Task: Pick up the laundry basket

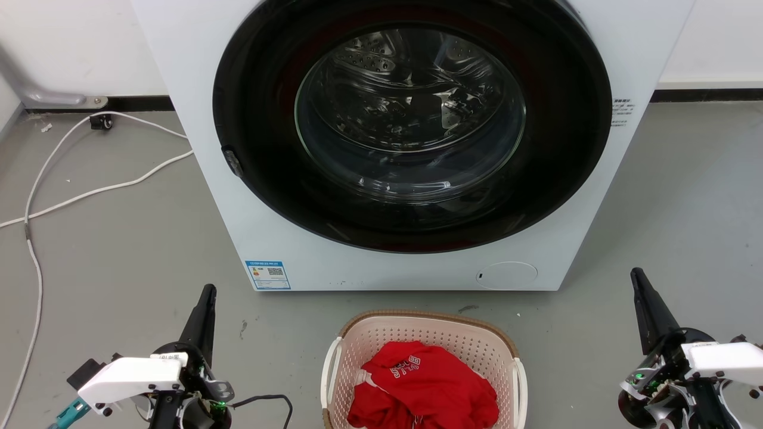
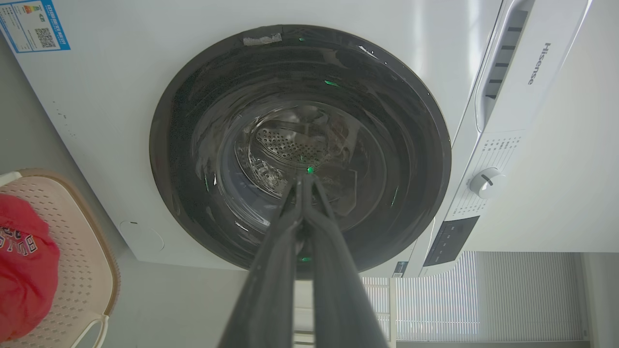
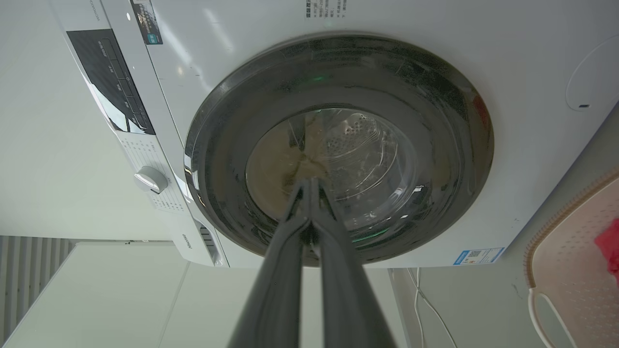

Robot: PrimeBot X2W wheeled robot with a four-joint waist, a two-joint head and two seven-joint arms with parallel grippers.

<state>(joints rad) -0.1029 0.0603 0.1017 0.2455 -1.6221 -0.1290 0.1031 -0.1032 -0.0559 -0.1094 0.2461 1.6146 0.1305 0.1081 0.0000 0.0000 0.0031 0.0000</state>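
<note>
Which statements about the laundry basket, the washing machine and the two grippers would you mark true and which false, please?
1. The laundry basket stands on the floor before the washing machine. True.
2. The basket is empty. False: a red garment lies in it.
3. Both the left gripper and the right gripper are shut. True.
4. The left gripper holds a basket handle. False: it holds nothing, apart from the basket.
5. A cable lies on the machine's right. False: the white cable lies on its left.
</note>
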